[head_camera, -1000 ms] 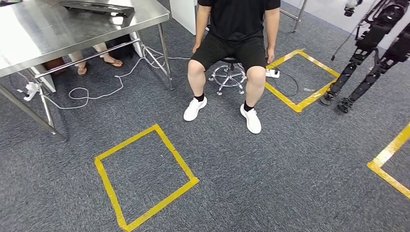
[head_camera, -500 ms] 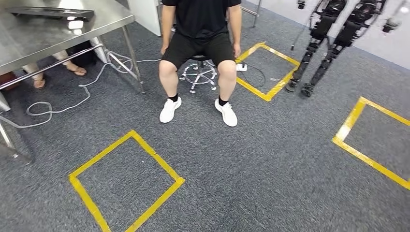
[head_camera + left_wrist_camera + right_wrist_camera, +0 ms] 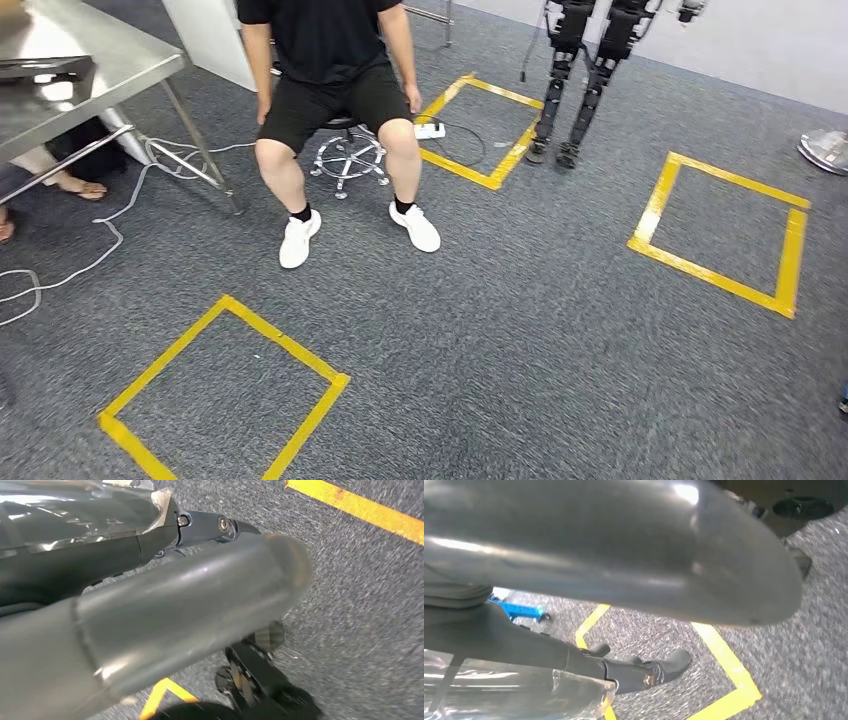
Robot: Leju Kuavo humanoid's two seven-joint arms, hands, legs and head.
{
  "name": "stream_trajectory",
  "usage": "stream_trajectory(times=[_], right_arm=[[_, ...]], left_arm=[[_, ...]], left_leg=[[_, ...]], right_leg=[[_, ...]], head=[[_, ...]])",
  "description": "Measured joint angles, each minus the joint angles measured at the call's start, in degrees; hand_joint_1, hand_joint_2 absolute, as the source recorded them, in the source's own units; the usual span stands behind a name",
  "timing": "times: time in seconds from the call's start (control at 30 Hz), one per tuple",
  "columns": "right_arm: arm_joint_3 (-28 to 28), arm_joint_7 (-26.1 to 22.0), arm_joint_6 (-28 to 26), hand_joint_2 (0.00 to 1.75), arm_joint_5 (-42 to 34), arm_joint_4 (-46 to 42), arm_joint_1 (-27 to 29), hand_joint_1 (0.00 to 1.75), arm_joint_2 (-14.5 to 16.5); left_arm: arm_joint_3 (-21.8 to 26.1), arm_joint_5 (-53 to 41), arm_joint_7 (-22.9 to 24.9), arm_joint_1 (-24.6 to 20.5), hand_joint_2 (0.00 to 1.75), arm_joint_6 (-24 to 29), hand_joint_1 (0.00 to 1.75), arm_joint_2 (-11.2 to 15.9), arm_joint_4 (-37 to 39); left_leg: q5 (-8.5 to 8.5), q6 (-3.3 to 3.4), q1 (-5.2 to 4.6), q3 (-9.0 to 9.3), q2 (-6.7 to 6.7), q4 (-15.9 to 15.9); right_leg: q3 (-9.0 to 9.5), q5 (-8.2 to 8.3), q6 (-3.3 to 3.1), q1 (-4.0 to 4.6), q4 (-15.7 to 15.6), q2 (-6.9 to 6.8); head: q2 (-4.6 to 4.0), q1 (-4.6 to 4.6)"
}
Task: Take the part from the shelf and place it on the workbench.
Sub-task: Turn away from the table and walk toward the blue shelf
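My left hand (image 3: 165, 595) hangs over grey carpet, its thick grey thumb in front and its dark fingers (image 3: 210, 527) stretched out, with nothing between them. A shiny clear film covers the hand's back. My right hand (image 3: 624, 555) hangs the same way, dark fingers (image 3: 644, 672) straight and holding nothing. A steel table (image 3: 90, 70) stands at the far left of the head view with a dark flat tray (image 3: 40, 68) on it.
A person (image 3: 330, 70) sits on a wheeled stool (image 3: 345, 155) ahead. Yellow tape squares (image 3: 225, 390) (image 3: 720, 225) (image 3: 480, 130) mark the carpet. Another robot's dark legs (image 3: 575, 80) stand at the back. Cables (image 3: 60, 270) trail under the table. A blue stand (image 3: 519, 611) is on the floor.
The whole head picture has slid left as the camera turned right: the table is nearly out at the left, and a second tape square has come in on the right. The person stays seated.
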Motion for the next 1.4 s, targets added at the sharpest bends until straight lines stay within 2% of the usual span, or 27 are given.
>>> stream_trajectory(times=[0.03, 0.07, 0.1, 0.17, 0.2, 0.27, 0.3, 0.37, 0.43, 0.5, 0.57, 0.6, 0.63, 0.67, 0.73, 0.8, 0.87, 0.93, 1.0, 1.07, 1.1, 1.13, 1.17, 1.23, 1.3, 1.37, 1.4], right_arm=[[0.0, 0.1, -0.1, 0.00, 0.0, 0.0, 0.0, 0.00, 0.0], [0.0, 0.1, -0.1, 0.00, 0.0, 0.0, 0.1, 0.00, 0.1], [0.0, 0.2, -0.2, 0.00, 0.0, 0.0, 0.2, 0.00, 0.2], [0.0, 0.2, -0.3, 0.00, 0.0, 0.0, 0.4, 0.00, 0.3], [0.0, 0.1, -0.3, 0.00, 0.0, 0.0, 0.4, 0.00, 0.3], [0.0, -0.2, -0.3, 0.00, 0.0, 0.0, 0.3, 0.00, 0.3], [0.0, -0.4, -0.3, 0.00, 0.0, 0.0, 0.4, 0.00, 0.2], [0.0, -0.5, -0.3, 0.00, 0.0, 0.0, 0.8, 0.00, 0.1], [0.0, -0.6, -0.3, 0.00, 0.0, 0.0, 1.1, 0.00, 0.0], [0.0, -0.8, -0.3, 0.00, 0.0, 0.0, 1.1, 0.00, 0.0], [0.0, -0.9, -0.3, 0.00, 0.0, 0.0, 1.1, 0.00, -0.1], [0.0, -1.0, -0.3, 0.00, 0.0, 0.0, 1.3, 0.00, -0.1], [0.0, -1.0, -0.3, 0.00, 0.0, 0.0, 1.4, 0.00, -0.2], [0.0, -1.1, -0.4, 0.00, 0.0, 0.0, 1.6, 0.00, -0.3], [0.0, -1.3, -0.5, 0.00, 0.0, 0.0, 1.5, 0.00, -0.5], [0.0, -1.4, -0.5, 0.00, 0.0, 0.0, 1.4, 0.00, -0.5], [0.0, -1.5, -0.6, 0.00, 0.0, 0.0, 1.7, 0.00, -0.5], [0.0, -1.5, -0.7, 0.00, 0.0, 0.0, 1.9, 0.00, -0.5], [0.0, -1.5, -0.9, 0.00, 0.0, 0.0, 2.0, 0.00, -0.4], [0.0, -1.5, -1.0, 0.00, 0.0, 0.0, 2.0, 0.00, -0.4], [0.0, -1.5, -1.0, 0.00, 0.0, 0.0, 2.1, 0.00, -0.4], [0.0, -1.5, -1.0, 0.00, 0.0, 0.0, 2.2, 0.00, -0.4], [0.0, -1.5, -1.1, 0.00, 0.0, 0.0, 2.2, 0.00, -0.4], [0.0, -1.5, -1.1, 0.00, 0.0, 0.0, 2.1, 0.00, -0.4], [0.0, -1.5, -1.2, 0.00, 0.0, 0.0, 2.0, 0.00, -0.4], [0.0, -1.5, -1.2, 0.00, 0.0, 0.0, 2.1, 0.00, -0.4], [0.0, -1.5, -1.2, 0.00, 0.0, 0.0, 2.2, 0.00, -0.4]], left_arm=[[0.0, -0.1, 0.0, 0.2, 0.00, 0.0, 0.00, 0.0, 0.1], [-0.1, -0.2, 0.0, 0.3, 0.00, 0.0, 0.00, 0.1, 0.1], [-0.1, -0.3, 0.0, 0.3, 0.00, 0.0, 0.00, 0.1, 0.1], [-0.3, -0.4, -0.1, 0.3, 0.00, 0.0, 0.00, 0.1, 0.2], [-0.4, -0.6, -0.2, 0.4, 0.00, 0.1, 0.00, 0.1, 0.2], [-0.5, -0.7, -0.4, 0.4, 0.00, 0.3, 0.00, 0.2, 0.3], [-0.6, -0.8, -0.5, 0.4, 0.00, 0.4, 0.00, 0.1, 0.4], [-0.6, -0.8, -0.7, 0.4, 0.00, 0.5, 0.00, 0.1, 0.5], [-0.7, -0.8, -0.7, 0.4, 0.00, 0.6, 0.00, 0.0, 0.5], [-0.7, -0.8, -0.8, 0.5, 0.00, 0.6, 0.00, 0.0, 0.6], [-0.7, -0.9, -0.8, 0.6, 0.00, 0.6, 0.00, 0.0, 0.6], [-0.7, -0.9, -0.9, 0.5, 0.00, 0.6, 0.00, 0.0, 0.6], [-0.7, -0.9, -0.9, 0.5, 0.00, 0.7, 0.00, 0.0, 0.6], [-0.7, -1.0, -1.0, 0.5, 0.00, 0.8, 0.00, 0.0, 0.7], [-0.7, -1.3, -1.2, 0.5, 0.00, 1.1, 0.00, 0.0, 0.7], [-0.8, -1.5, -1.2, 0.4, 0.00, 1.3, 0.00, 0.0, 0.8], [-0.9, -1.6, -1.2, 0.1, 0.00, 1.5, 0.00, -0.1, 0.9], [-1.0, -1.7, -1.2, -0.1, 0.00, 1.7, 0.00, -0.3, 1.1], [-1.0, -1.7, -1.2, 0.1, 0.00, 1.8, 0.00, -0.3, 1.1], [-1.0, -1.7, -1.2, 0.3, 0.00, 1.9, 0.00, -0.3, 1.2], [-1.0, -1.7, -1.2, 0.3, 0.00, 1.9, 0.00, -0.3, 1.3], [-1.0, -1.7, -1.2, 0.3, 0.00, 1.9, 0.00, -0.3, 1.3], [-1.0, -1.7, -1.2, 0.3, 0.00, 1.9, 0.00, -0.3, 1.4], [-1.0, -1.7, -1.1, 0.3, 0.00, 2.0, 0.00, -0.3, 1.5], [-1.0, -1.7, -1.1, 0.3, 0.00, 2.1, 0.00, -0.2, 1.6], [-1.0, -1.7, -1.1, 0.2, 0.00, 2.2, 0.00, -0.1, 1.6], [-1.0, -1.7, -1.1, 0.1, 0.00, 2.2, 0.00, -0.1, 1.6]], left_leg=[[-1.33, -0.08, 0.03, -1.46, -0.56, 3.3], [-1.59, -0.14, 0.06, -2.28, -0.79, 5.2], [-0.69, -0.16, 0.13, -2.18, -0.90, 5.0], [3.30, -0.11, 0.45, 0.52, -1.98, -0.8], [4.84, -0.07, 0.67, 2.10, -3.63, -4.3], [5.98, 0.15, 0.84, 3.72, -6.08, -8.5], [5.81, 0.39, 0.68, 3.76, -6.34, -8.9], [6.21, 1.27, 0.47, 3.76, -4.80, -9.4], [6.77, 2.30, 0.50, 3.93, -3.15, -10.3], [6.96, 2.82, 0.28, 3.90, -1.32, -10.6], [6.96, 2.87, 0.05, 3.75, 0.59, -10.6], [6.95, 2.86, 0.00, 3.72, 1.49, -10.5], [6.93, 2.81, 0.01, 3.74, 2.24, -10.5], [6.89, 2.70, 0.01, 3.84, 2.93, -10.5], [6.63, 2.14, -0.25, 4.12, 4.15, -10.4], [6.36, 1.38, -0.55, 4.47, 5.11, -10.3], [6.13, 0.64, -0.30, 4.87, 5.76, -10.3], [4.28, 0.02, 0.14, 4.21, 3.66, -8.3], [0.29, -0.18, 0.32, 1.32, 0.31, -1.8], [-2.41, -0.19, 0.33, -1.98, -0.83, 5.1], [-2.15, -0.16, 0.35, -2.65, -0.97, 6.3], [-0.68, -0.08, 0.38, -2.22, -1.07, 5.1], [1.50, 0.03, 0.45, -0.89, -1.44, 2.0], [5.15, 0.31, 0.69, 2.31, -4.04, -5.5], [6.00, 0.60, 0.63, 3.62, -5.91, -8.9], [6.09, 1.20, 0.27, 3.70, -4.99, -9.3], [6.35, 1.67, 0.21, 3.84, -4.30, -9.7]], right_leg=[[-0.14, 0.10, -0.13, 0.10, 0.0, 0.74], [-0.21, 0.18, -0.19, 0.16, 0.1, 1.52], [-0.21, 0.22, -0.19, 0.19, 0.1, 2.30], [-0.19, 0.24, -0.11, 0.16, 0.4, 3.82], [-0.37, 0.21, 0.02, 0.29, 0.7, 4.55], [-1.20, 0.35, 0.68, 0.45, 1.1, 5.92], [-1.76, 0.54, 1.18, 0.44, 1.2, 6.62], [-2.64, 0.90, 2.08, 0.30, 1.2, 7.35], [-4.17, -0.45, 2.20, 0.45, 3.6, 5.05], [-7.42, -3.73, 1.81, 0.46, 10.1, 2.05], [-10.13, -6.05, 2.00, 0.24, 16.1, 1.20], [-10.00, -6.03, 2.43, 0.10, 16.6, 0.98], [-8.53, -5.15, 2.99, -0.05, 14.5, 0.64], [-6.13, -3.89, 3.53, -0.21, 10.7, -0.19], [-1.90, -1.68, 3.81, -0.10, 3.3, -2.77], [-0.73, -0.85, 3.04, 0.25, 0.8, -3.78], [-0.75, -0.53, 2.04, 0.07, 0.8, -2.50], [-0.65, -0.16, 1.06, -0.34, 0.6, -1.28], [-0.80, 0.19, 0.28, -0.27, 0.5, -0.09], [-0.98, 0.33, -0.05, 0.09, 0.6, 1.33], [-0.95, 0.33, -0.05, 0.20, 0.6, 2.09], [-0.86, 0.33, -0.04, 0.25, 0.7, 2.87], [-0.74, 0.32, -0.02, 0.27, 0.7, 3.66], [-0.83, 0.28, 0.10, 0.45, 1.0, 5.15], [-1.53, 0.40, 0.66, 0.56, 1.2, 6.38], [-2.31, 0.68, 1.54, 0.42, 1.1, 7.52], [-2.71, 0.64, 1.86, 0.38, 1.4, 7.14]], head=[[0.00, 0.01], [0.00, 0.01], [0.00, 0.01], [-0.01, 0.00], [-0.01, -0.01], [-0.01, 0.04], [-0.01, 0.05], [-0.01, 0.07], [-0.01, 0.30], [-0.01, 0.58], [0.00, 0.65], [0.00, 0.67], [0.00, 0.67], [0.00, 0.69], [-0.01, 0.81], [-0.01, 0.72], [0.00, 0.56], [0.00, 0.49], [-0.01, 0.35], [-0.01, 0.34], [-0.01, 0.34], [-0.01, 0.33], [-0.01, 0.33], [-0.01, 0.33], [-0.01, 0.36], [0.00, 0.37], [0.00, 0.37]])
